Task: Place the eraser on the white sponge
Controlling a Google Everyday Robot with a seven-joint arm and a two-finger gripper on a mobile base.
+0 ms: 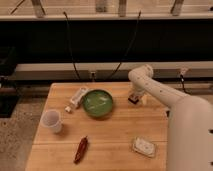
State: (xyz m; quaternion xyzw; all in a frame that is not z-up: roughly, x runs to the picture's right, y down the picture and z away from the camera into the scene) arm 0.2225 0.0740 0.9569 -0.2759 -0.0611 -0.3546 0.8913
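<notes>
While end effector (134, 98) hangs low beside green bowl (98, 103) (grip: cannot tell), white sponge (144, 146) lies well apart.

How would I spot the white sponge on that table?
Start at the wooden table, where the green bowl sits in the middle with the gripper just right of it. Near the front right corner the sponge lies flat, alone. Unlike the white cup and narrow white box on the left, it is a rounded pad with a tan edge.
</notes>
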